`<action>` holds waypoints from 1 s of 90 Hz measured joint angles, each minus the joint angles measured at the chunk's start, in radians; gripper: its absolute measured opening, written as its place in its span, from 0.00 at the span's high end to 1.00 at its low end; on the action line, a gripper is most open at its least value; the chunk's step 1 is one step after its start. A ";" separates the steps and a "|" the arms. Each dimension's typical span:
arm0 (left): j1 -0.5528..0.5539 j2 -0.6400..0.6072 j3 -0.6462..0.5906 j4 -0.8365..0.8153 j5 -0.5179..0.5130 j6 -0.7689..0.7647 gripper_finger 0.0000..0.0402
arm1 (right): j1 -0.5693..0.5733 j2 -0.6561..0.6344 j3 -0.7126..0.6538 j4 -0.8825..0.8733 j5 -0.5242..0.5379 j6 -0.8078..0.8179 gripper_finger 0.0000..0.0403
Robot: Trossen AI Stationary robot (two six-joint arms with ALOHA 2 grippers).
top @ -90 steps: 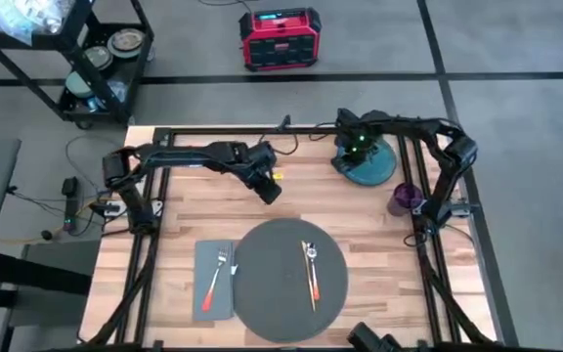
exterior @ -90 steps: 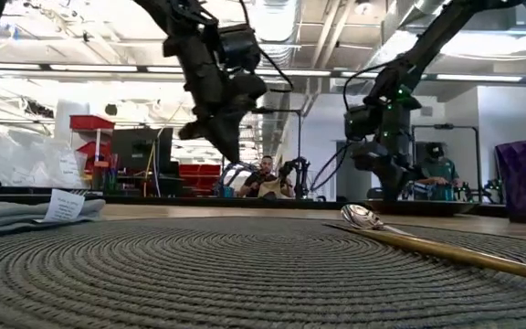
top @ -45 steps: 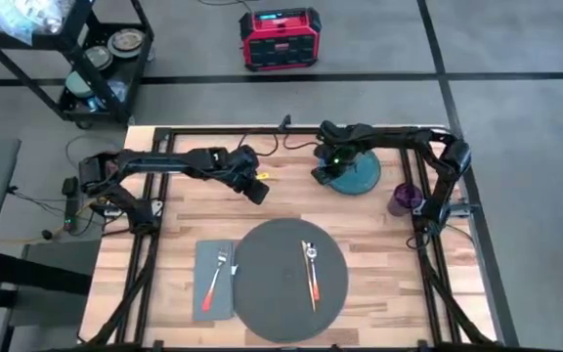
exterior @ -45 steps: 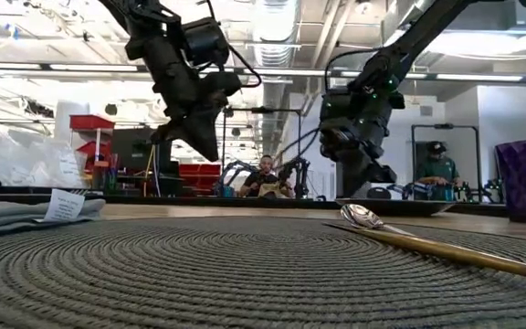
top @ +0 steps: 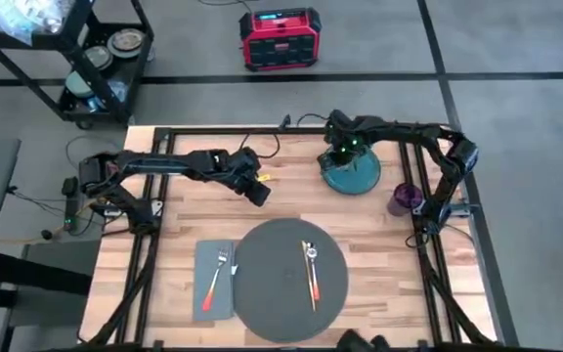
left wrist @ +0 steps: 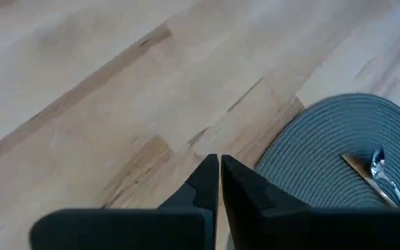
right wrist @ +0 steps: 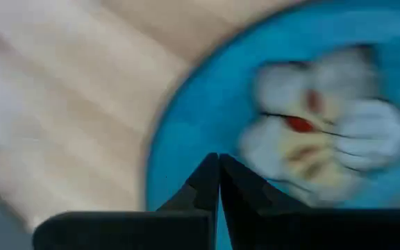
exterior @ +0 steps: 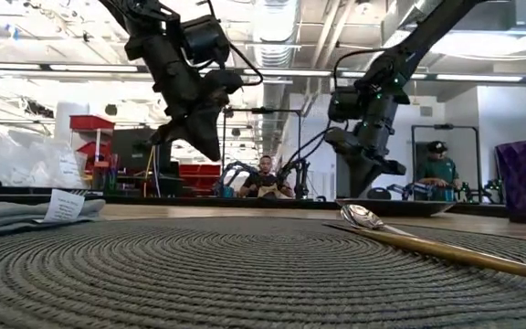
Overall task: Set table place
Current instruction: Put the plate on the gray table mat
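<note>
High view: round dark grey woven placemat (top: pixel 290 280) lies lower centre on the light wood worktop (top: pixel 184 210); teal plate (top: pixel 354 177) upper right.

Right wrist view: right gripper (right wrist: pixel 219 169) closed, empty, over the plate; a closed descent risks shoving it.

Left wrist view: left gripper (left wrist: pixel 219 170) closed, empty.

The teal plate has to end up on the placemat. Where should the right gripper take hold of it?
Probably the teal plate by its raised rim on the side facing the right gripper, coming from above: it lies flat on the table, so only the rim offers an edge.
</note>
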 joint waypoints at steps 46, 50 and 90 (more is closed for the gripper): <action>0.000 0.000 0.000 -0.001 0.000 0.026 1.00 | 0.030 0.086 0.005 -0.066 -0.098 -0.018 1.00; 0.000 0.000 0.000 -0.001 0.000 0.026 1.00 | 0.052 0.092 0.006 -0.034 -0.125 0.002 1.00; 0.000 0.001 0.001 0.047 0.000 0.015 1.00 | 0.183 0.103 0.011 0.328 -0.406 0.197 1.00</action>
